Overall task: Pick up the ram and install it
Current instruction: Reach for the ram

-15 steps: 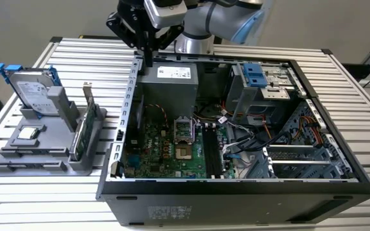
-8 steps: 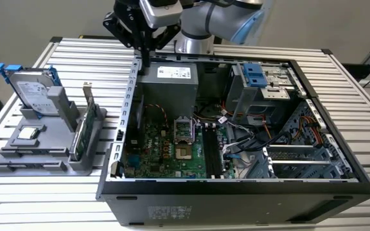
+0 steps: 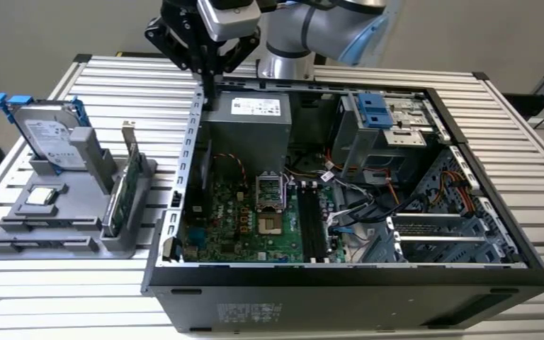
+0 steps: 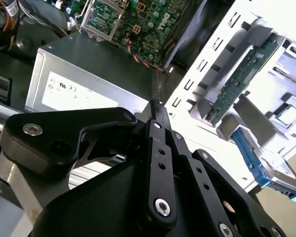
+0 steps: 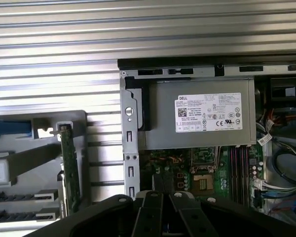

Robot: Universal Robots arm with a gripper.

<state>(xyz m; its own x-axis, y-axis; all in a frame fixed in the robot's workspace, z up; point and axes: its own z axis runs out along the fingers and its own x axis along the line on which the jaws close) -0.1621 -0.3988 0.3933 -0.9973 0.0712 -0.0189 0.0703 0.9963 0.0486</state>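
Observation:
My gripper hangs from the arm at the back of the table, over the rear left corner of the open computer case and just above the grey power supply. In both wrist views its black fingers meet at the tip, and I see nothing between them. The gripper looks down on the power supply and the board's long black memory slots. I cannot pick out the ram for certain. The front slots of the grey holder look empty.
On the exterior view's left, the holder carries a silver hard drive with blue rails, an upright green card and a small square chip. Cables and drive cages crowd the case's right half. The table is ribbed aluminium.

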